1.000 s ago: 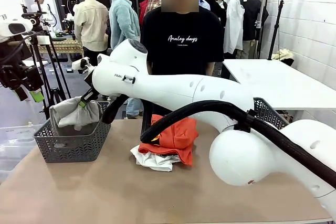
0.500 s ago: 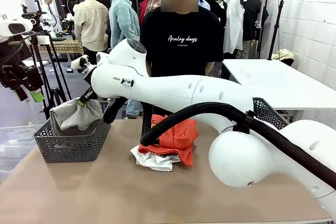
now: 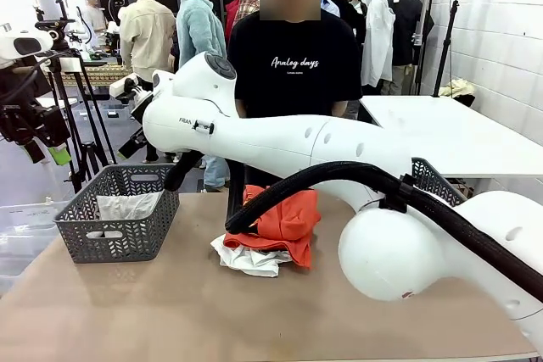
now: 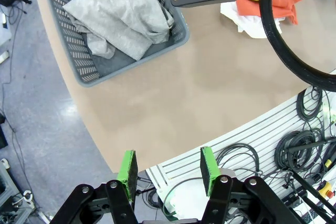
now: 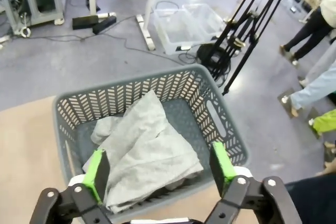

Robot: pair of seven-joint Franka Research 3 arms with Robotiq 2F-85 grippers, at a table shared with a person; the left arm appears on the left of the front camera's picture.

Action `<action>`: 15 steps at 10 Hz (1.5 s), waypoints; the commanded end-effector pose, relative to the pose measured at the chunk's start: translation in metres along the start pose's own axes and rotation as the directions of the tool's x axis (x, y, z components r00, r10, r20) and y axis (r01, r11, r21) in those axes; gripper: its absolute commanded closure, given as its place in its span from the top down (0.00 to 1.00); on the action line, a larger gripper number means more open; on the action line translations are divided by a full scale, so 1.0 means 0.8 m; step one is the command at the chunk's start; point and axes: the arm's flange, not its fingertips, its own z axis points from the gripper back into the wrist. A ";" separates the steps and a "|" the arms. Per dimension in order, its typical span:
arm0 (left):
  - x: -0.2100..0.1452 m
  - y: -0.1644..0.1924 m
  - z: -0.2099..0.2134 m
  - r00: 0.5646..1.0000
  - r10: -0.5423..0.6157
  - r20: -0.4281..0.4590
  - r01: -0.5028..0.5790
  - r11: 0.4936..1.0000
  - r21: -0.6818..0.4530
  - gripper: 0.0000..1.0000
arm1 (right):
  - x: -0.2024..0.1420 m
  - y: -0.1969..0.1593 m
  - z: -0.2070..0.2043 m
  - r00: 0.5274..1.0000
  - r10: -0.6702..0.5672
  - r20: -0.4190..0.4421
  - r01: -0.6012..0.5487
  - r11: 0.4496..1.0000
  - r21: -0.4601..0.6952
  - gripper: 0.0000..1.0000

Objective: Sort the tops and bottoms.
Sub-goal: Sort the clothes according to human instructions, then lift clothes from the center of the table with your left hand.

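Light grey top [image 5: 147, 150] lies crumpled in the basket [image 5: 131, 80], at the left of the front view, apparently its sorting bin, with the right gripper [image 5: 157, 163] spread empty above.

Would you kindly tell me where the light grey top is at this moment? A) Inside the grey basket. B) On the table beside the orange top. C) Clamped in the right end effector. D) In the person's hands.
A: the light grey top lies crumpled inside the grey basket, with the right end effector open above it and holding nothing.
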 end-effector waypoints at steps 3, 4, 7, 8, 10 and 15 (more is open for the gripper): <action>-0.002 0.000 0.001 1.000 0.002 -0.008 -0.002 1.000 0.008 0.64 | 0.004 0.000 0.004 1.000 0.005 0.004 -0.005 1.000 -0.005 1.00; -0.002 0.000 0.001 1.000 0.002 -0.008 -0.002 1.000 0.008 0.64 | 0.004 0.000 0.004 1.000 0.005 0.004 -0.005 1.000 -0.005 1.00; -0.002 0.000 0.001 1.000 0.002 -0.008 -0.002 1.000 0.008 0.64 | 0.004 0.000 0.004 1.000 0.005 0.004 -0.005 1.000 -0.005 1.00; -0.002 0.000 0.001 1.000 0.002 -0.008 -0.002 1.000 0.008 0.64 | 0.004 0.000 0.004 1.000 0.005 0.004 -0.005 1.000 -0.005 1.00; -0.002 0.000 0.001 1.000 0.002 -0.008 -0.002 1.000 0.008 0.64 | 0.004 0.000 0.004 1.000 0.005 0.004 -0.005 1.000 -0.005 1.00; -0.002 0.000 0.001 1.000 0.002 -0.008 -0.002 1.000 0.008 0.64 | 0.004 0.000 0.004 1.000 0.005 0.004 -0.005 1.000 -0.005 1.00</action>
